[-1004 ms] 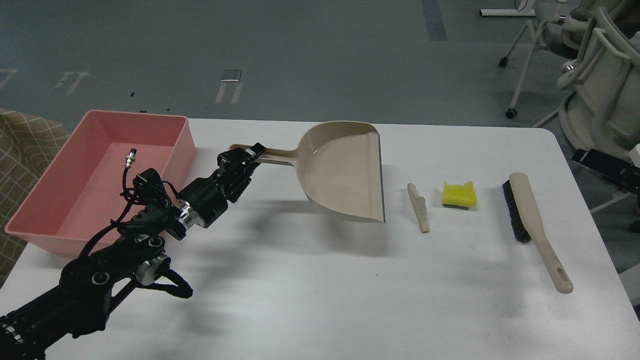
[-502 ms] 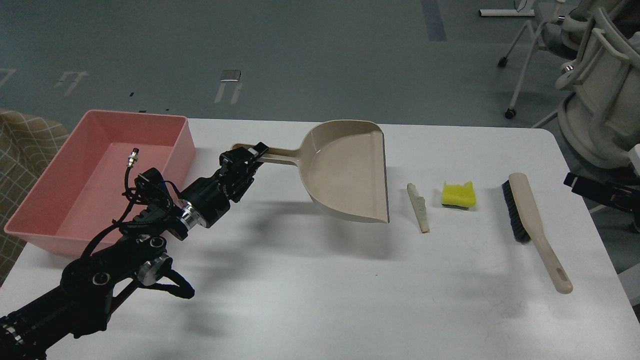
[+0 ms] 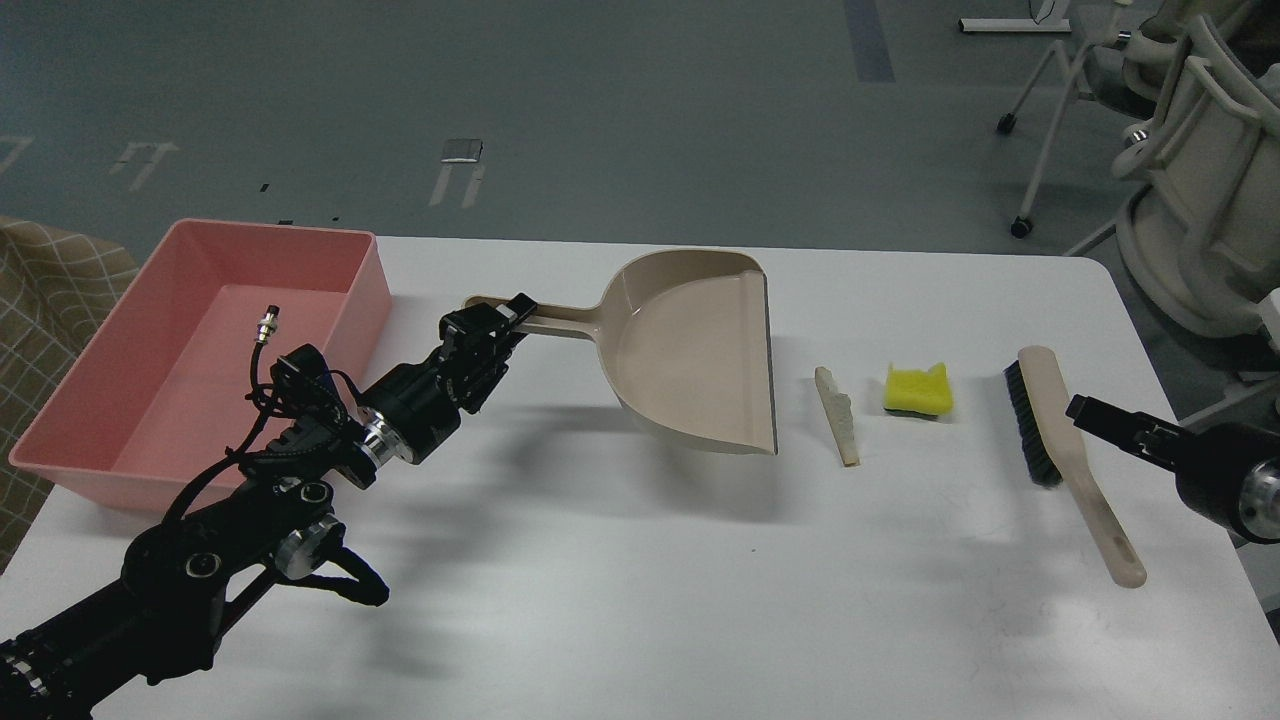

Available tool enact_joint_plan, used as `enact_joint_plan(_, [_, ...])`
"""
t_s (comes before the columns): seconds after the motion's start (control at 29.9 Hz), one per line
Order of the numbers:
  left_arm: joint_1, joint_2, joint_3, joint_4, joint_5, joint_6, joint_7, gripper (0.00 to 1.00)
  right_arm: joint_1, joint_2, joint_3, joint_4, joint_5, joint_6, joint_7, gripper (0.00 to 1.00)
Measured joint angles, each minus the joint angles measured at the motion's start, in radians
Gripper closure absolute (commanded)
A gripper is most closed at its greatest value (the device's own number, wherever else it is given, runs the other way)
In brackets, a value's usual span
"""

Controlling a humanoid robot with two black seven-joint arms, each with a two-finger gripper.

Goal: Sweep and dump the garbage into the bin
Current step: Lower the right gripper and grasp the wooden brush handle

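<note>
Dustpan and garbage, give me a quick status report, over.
Left gripper shut on dustpan handle. Right gripper near brush, state unclear. Yellow block and pale wedge unswept on table; pink bin partly hidden by left arm.

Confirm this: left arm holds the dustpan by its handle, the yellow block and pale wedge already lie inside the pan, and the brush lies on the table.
Not quite. In the head view the yellow block and pale wedge lie on the table, right of the dustpan, whose tray holds nothing. The rest stands: the left gripper holds its handle, and the brush lies on the table.
</note>
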Motion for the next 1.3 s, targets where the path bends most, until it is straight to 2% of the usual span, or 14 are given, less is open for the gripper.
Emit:
enact_joint_plan(0.27, [0.000,0.000,0.000,0.000,0.000,0.000,-0.010,1.00,-0.041,0.079,0.001,0.001,-0.120,0.000,-0.014,0.02])
enact_joint_plan(0.43, [0.009,0.000,0.000,0.000,-0.001,0.000,-0.011,1.00,-0.048,0.089,0.001,-0.001,-0.132,0.000,-0.015,0.26])
enact_joint_plan(0.5, [0.012,0.000,0.000,0.000,-0.002,0.000,-0.011,1.00,-0.050,0.091,0.001,-0.002,-0.133,0.000,-0.016,0.43])
enact_joint_plan(0.57, [0.013,0.000,0.000,0.001,-0.002,0.000,-0.011,1.00,-0.054,0.092,-0.003,-0.005,-0.133,0.000,-0.020,0.47])
enact_joint_plan(0.8, [0.021,-0.001,0.000,0.003,-0.002,0.001,-0.011,1.00,-0.056,0.084,-0.050,-0.005,-0.132,0.000,-0.021,0.54])
enact_joint_plan(0.87, [0.021,0.000,0.000,0.003,-0.002,0.001,-0.011,1.00,-0.056,0.084,-0.052,-0.005,-0.132,0.000,-0.021,0.63])
enact_joint_plan(0.97, [0.021,0.002,0.000,0.003,-0.002,0.001,-0.011,1.00,-0.054,0.084,-0.052,-0.001,-0.131,0.000,-0.021,0.71])
enact_joint_plan(1.3, [0.021,0.001,-0.002,0.003,-0.002,0.001,-0.011,1.00,-0.050,0.083,-0.049,0.004,-0.130,0.000,-0.021,0.71])
